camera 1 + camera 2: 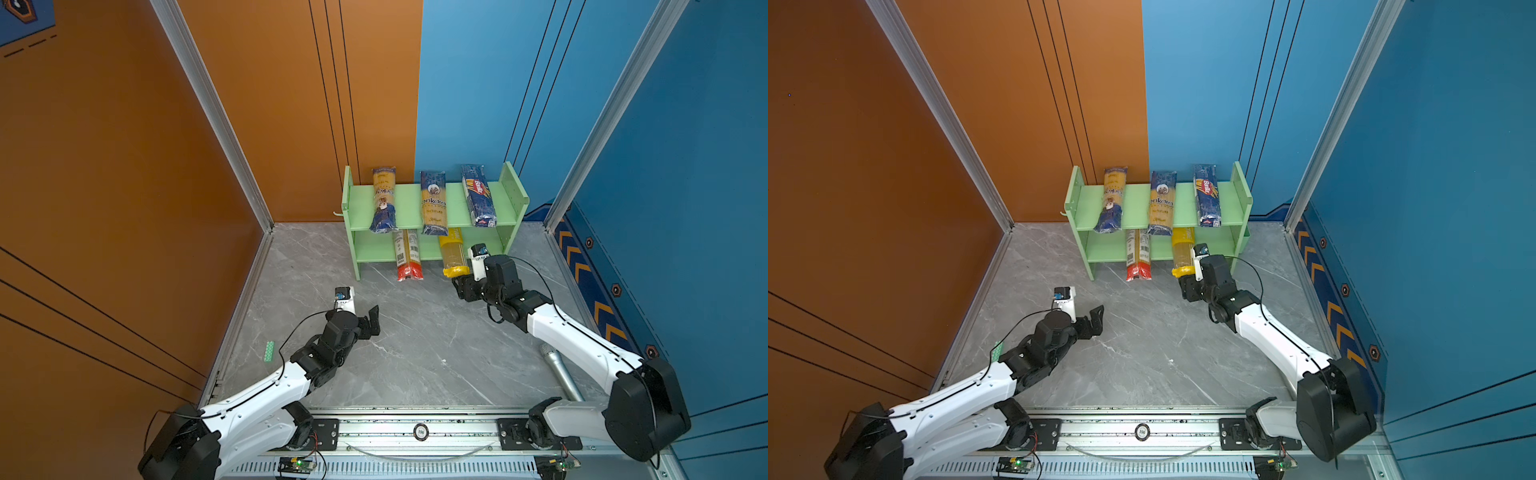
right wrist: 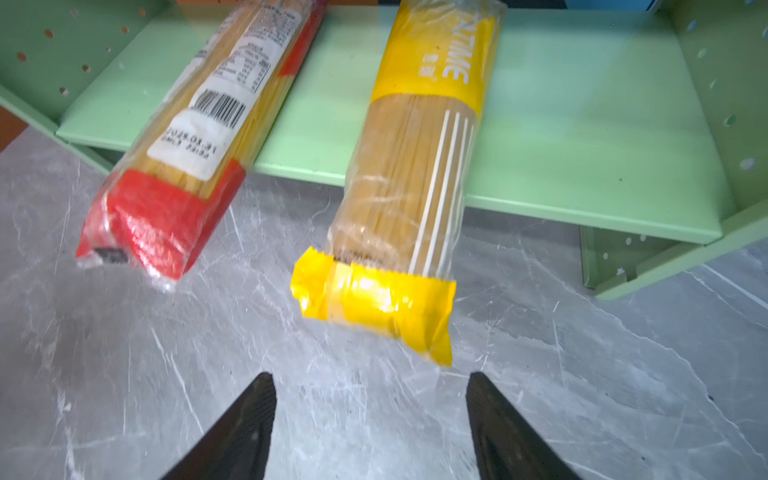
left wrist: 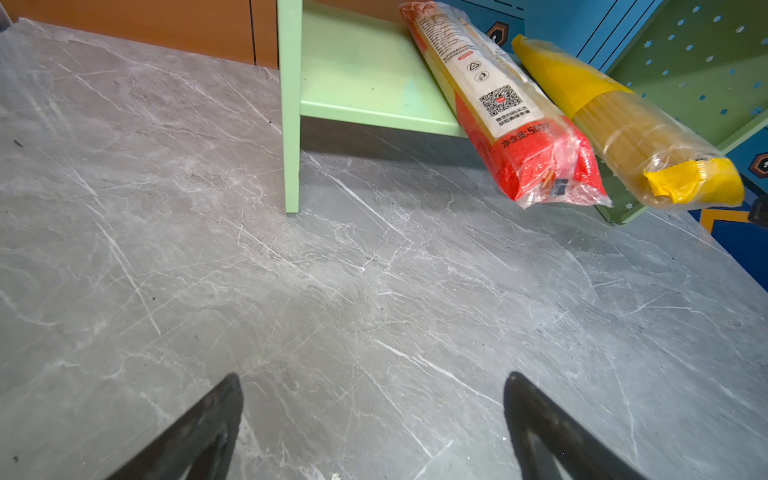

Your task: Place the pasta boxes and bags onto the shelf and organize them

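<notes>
The light green shelf (image 1: 409,199) stands against the back wall in both top views. On its top tier lie two navy-and-yellow packets (image 1: 383,199) (image 1: 433,203) and a navy Barilla packet (image 1: 478,195). On the lower tier (image 2: 582,124) lie a red-ended packet (image 2: 166,208) and a yellow-ended packet (image 2: 399,208), and both stick out over the front edge. My right gripper (image 2: 370,376) is open and empty, just short of the yellow end. My left gripper (image 3: 374,378) is wide open over bare floor, well in front of the shelf's left leg (image 3: 291,158).
A silver microphone (image 1: 559,370) lies on the grey marble floor under the right arm. A small green strip (image 1: 269,350) sits on the floor at the left. Walls close in the left, back and right sides.
</notes>
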{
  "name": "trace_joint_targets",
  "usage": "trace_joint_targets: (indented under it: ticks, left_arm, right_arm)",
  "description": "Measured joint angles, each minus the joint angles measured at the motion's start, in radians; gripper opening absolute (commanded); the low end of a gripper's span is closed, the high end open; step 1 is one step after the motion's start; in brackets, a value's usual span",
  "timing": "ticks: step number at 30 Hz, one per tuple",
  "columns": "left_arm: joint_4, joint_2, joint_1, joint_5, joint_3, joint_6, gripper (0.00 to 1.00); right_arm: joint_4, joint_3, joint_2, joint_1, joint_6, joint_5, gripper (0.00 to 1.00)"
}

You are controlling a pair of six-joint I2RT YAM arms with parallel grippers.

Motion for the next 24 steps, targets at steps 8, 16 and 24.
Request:
trace_joint_targets:
  ticks: [8,16,24]
  left_arm:
    - [-0.018,-0.056,0.024,0.000,0.048,0.113,0.98]
    - [-0.024,-0.091,0.092,0.000,0.062,0.238,0.98]
    - [-0.023,-0.114,0.202,0.022,0.062,0.318,0.98]
  right_arm:
    - [-0.002,-0.117,-0.178,-0.058,-0.075,-0.021,0.72]
    - [0.065,-0.212,-0.218,-0.196,-0.079,-0.060,0.72]
    - [0.213,-0.328,-0.216,-0.331,-0.077,-0.088,0.72]
